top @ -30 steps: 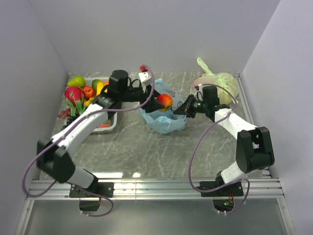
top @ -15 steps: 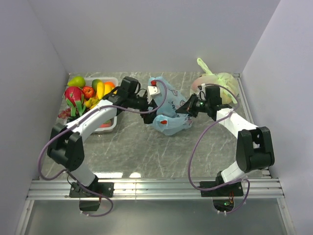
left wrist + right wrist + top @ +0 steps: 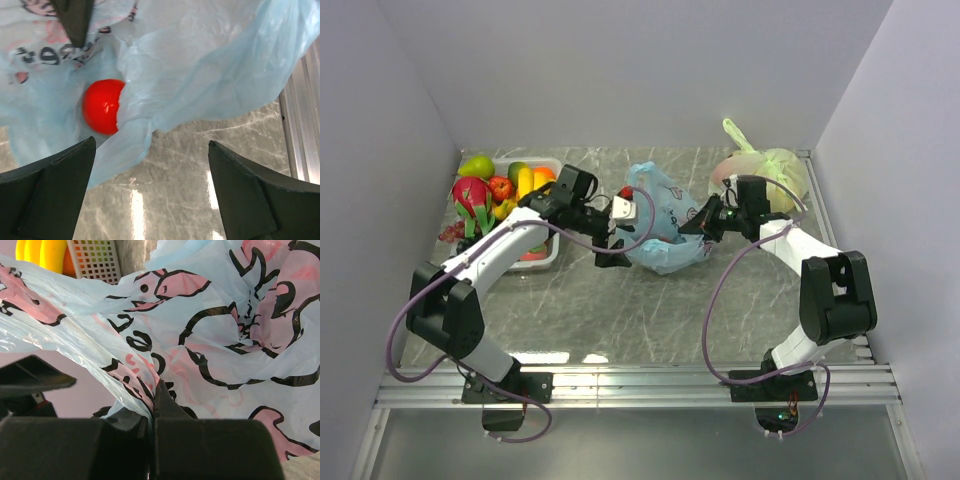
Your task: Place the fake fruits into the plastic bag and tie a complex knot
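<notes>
The plastic bag [image 3: 665,228] sits mid-table toward the back and looks like thin, floppy, slick film with a light red fruit [image 3: 102,106] inside, so I'd grab bunched rim, not one layer. Your right gripper [image 3: 697,224] is pinched on its 3 o'clock edge, and the left gripper [image 3: 609,252] hangs wide apart, empty, at 8 o'clock.

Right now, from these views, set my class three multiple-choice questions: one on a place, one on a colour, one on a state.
1. Where is the red fruit? A) gripped by the left jaws B) inside the light-blue bag C) gripped by the right jaws
2. What colour is the tied bag at the back right? A) yellow-green B) black C) red
3. How do the right jaws stand? A) wide open B) shut on the light-blue bag C) shut on nothing
Answers: 1 B: bag film wraps it in the left wrist view. 2 A: plain from above. 3 B: film is pinched between them.
</notes>
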Controlling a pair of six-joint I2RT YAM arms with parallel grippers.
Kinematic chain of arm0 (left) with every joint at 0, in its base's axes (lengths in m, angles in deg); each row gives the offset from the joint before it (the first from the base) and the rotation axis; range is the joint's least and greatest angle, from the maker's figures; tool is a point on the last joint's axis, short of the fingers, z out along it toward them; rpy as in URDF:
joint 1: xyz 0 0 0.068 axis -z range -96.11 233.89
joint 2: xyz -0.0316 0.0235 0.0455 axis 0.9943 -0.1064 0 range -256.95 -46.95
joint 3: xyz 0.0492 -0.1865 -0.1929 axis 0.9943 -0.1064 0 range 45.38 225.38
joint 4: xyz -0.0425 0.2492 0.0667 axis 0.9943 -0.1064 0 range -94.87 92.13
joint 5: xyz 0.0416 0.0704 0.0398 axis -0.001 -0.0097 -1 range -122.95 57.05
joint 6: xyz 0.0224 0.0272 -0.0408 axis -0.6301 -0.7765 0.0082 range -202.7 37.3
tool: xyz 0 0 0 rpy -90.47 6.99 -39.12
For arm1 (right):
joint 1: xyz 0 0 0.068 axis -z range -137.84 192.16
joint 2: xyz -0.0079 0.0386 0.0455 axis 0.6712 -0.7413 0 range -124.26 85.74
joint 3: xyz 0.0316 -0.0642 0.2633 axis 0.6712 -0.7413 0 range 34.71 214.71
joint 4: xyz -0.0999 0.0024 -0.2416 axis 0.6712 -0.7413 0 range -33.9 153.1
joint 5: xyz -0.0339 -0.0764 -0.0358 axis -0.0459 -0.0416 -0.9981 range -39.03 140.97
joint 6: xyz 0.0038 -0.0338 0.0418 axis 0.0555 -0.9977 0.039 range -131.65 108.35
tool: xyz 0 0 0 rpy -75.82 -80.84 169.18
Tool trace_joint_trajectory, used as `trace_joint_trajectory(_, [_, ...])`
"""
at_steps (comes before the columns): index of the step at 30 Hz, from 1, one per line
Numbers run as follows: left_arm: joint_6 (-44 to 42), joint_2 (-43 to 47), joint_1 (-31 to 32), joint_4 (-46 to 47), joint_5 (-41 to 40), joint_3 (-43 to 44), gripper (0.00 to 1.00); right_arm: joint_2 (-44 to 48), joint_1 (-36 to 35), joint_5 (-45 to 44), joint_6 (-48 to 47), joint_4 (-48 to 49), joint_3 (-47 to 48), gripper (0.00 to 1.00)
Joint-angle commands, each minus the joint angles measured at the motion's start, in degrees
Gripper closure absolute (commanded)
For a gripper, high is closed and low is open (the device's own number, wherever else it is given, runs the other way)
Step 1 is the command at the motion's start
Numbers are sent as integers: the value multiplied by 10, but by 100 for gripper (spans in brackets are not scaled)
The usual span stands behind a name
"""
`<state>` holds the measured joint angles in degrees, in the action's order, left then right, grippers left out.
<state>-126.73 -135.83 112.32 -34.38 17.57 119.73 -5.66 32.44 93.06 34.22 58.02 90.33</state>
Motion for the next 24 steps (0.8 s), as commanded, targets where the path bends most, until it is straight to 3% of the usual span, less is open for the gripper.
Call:
trace_joint_trajectory(1, [-28, -3, 16, 60, 30, -28, 1, -1, 3, 4, 8, 24, 18, 100])
trace_joint_trajectory(6, [31, -23, 82, 244, -25, -94, 1, -4, 2, 5, 19, 32, 17, 100])
trace_joint_trajectory(7, [8, -29, 87, 241, -27, -98, 4, -3, 3, 4, 15, 29, 18, 100])
trace_joint_trajectory(8, [-21, -36, 93, 219, -27, -84, 13, -3, 3, 3, 13, 26, 20, 100])
trace_joint_trajectory(9, [-55, -52, 99, 173, -19, -69, 34, -3, 4, 3, 11, 24, 25, 100])
trace_joint_trajectory(11, [-146, -63, 96, 38, -11, -34, 55, -2, 8, -2, 0, 13, 34, 100])
trace_joint_trajectory(12, [-185, -63, 93, -10, -8, -28, 73, -2, 12, -2, -2, 11, 41, 100])
trace_joint_trajectory(14, [-295, -54, 87, -136, -15, -29, 84, -3, 24, -8, -9, 2, 52, 100])
trace_joint_trajectory(17, [-393, -29, 85, -239, -45, -54, 89, -2, 41, -4, -12, -5, 68, 100])
trace_joint_trajectory(24, [-484, 27, 66, -287, -94, -101, 89, 24, 42, 20, -27, -32, 17, 100])
